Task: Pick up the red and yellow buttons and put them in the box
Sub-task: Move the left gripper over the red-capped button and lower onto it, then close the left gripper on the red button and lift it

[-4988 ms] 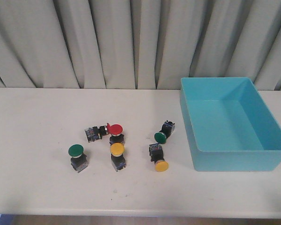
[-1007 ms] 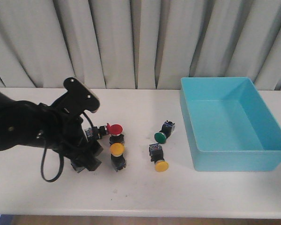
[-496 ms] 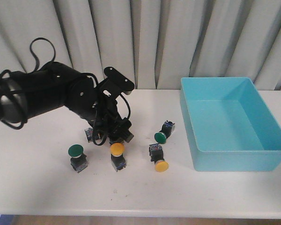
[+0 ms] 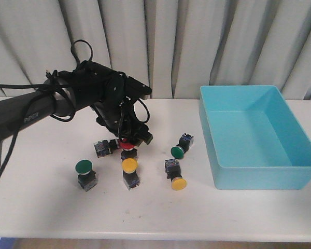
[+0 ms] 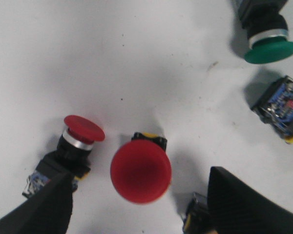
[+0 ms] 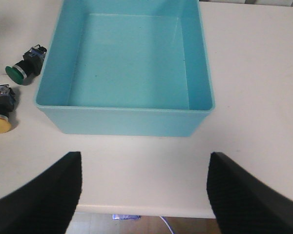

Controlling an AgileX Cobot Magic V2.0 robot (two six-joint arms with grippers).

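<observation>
An upright red button (image 4: 127,147) (image 5: 140,174) stands in the cluster at the middle of the table. My left gripper (image 4: 131,139) (image 5: 139,181) hangs open just above it, a finger on either side, not touching. A second red button (image 4: 108,146) (image 5: 83,129) lies on its side beside it. One yellow button (image 4: 129,166) stands in front, and another (image 4: 178,183) (image 6: 0,124) lies further right. The turquoise box (image 4: 259,176) (image 6: 127,119) is at the right and holds nothing. My right gripper (image 6: 144,168) is open and holds nothing, near the table's front edge before the box.
Two green buttons sit among the others, one at the front left (image 4: 83,167) and one near the box (image 4: 177,151) (image 5: 270,46) (image 6: 19,70). The left arm and its cable reach in from the left. A curtain hangs behind the table.
The left arm has swung from the front left of the cluster toward the back and right. Its gripper now sits over the upright red button. The buttons have not moved.
</observation>
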